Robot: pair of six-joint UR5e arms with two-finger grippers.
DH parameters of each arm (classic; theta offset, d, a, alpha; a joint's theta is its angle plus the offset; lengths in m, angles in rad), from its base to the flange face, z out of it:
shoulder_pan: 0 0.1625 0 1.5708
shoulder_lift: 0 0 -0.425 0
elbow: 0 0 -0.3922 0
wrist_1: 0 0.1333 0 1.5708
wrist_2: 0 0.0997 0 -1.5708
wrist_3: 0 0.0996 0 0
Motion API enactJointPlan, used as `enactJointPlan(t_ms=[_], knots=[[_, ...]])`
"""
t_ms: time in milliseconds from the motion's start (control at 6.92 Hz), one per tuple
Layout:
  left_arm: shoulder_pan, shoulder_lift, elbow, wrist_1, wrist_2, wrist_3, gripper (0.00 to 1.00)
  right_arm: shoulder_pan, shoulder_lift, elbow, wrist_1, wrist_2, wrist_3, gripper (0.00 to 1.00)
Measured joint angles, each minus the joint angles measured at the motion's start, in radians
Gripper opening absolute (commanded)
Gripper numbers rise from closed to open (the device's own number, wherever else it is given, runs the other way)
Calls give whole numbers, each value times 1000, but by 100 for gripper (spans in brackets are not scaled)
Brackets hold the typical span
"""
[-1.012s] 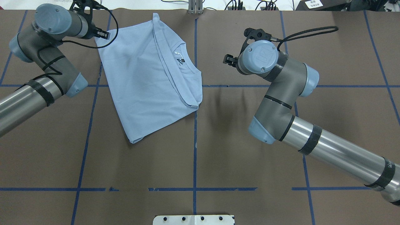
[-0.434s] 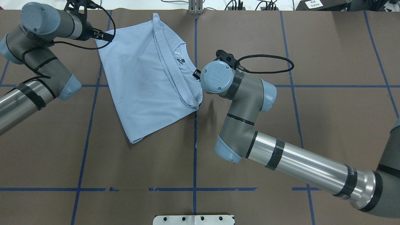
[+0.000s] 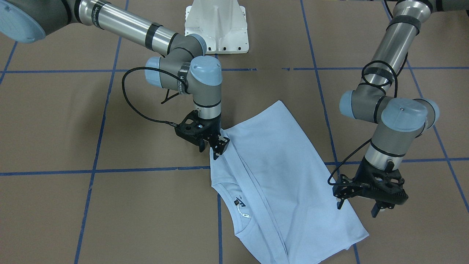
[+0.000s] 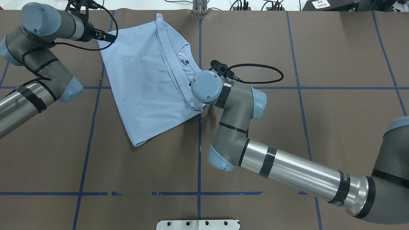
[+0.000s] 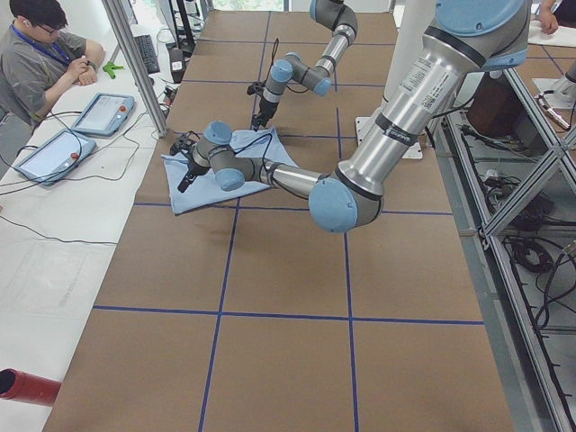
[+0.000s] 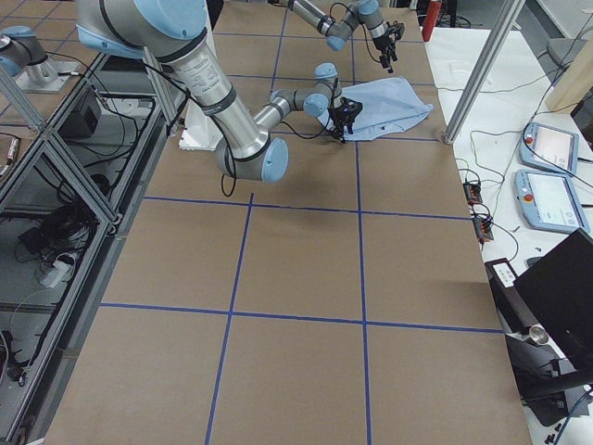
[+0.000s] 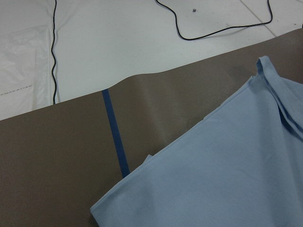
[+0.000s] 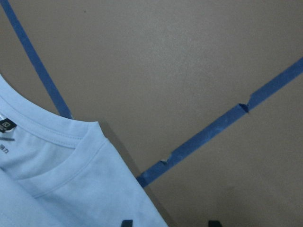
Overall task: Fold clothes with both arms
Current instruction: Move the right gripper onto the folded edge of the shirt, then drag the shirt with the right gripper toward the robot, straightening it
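The light blue T-shirt lies folded lengthwise on the brown table, and it also shows in the overhead view. Its collar and dark neck label face up. My right gripper is open and low at the shirt's shoulder corner beside the collar. In the right wrist view one fingertip is over the shirt and the other over bare table. My left gripper is open and hovers over the shirt's opposite far corner; it also shows in the overhead view. The left wrist view shows that corner and no fingers.
The white pedestal base stands at the robot's side of the table. Blue tape lines cross the brown surface. Cables lie past the far edge. An operator and tablets are beyond that edge.
My right arm has swung left across the table and down to the shirt's shoulder corner by the collar. My left arm has shifted slightly left at the far corner.
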Motion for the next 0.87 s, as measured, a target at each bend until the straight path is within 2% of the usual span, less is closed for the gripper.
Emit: enactJointPlan(t_ms=[145,289,434,578,867], knots=[[1,1,0,0,0,0,100,-10,5,-3,-9,-2,0,58],[1,1,0,0,0,0,100,-18,10,-3,-14,-7,1,47],[1,1,0,0,0,0,100,-23,13,-4,-15,-11,1,10],[1,3,0,0,0,0,100,-26,16,-4,-15,-14,3,0],[2,6,0,0,0,-1,100,-28,23,0,-14,-27,12,0]])
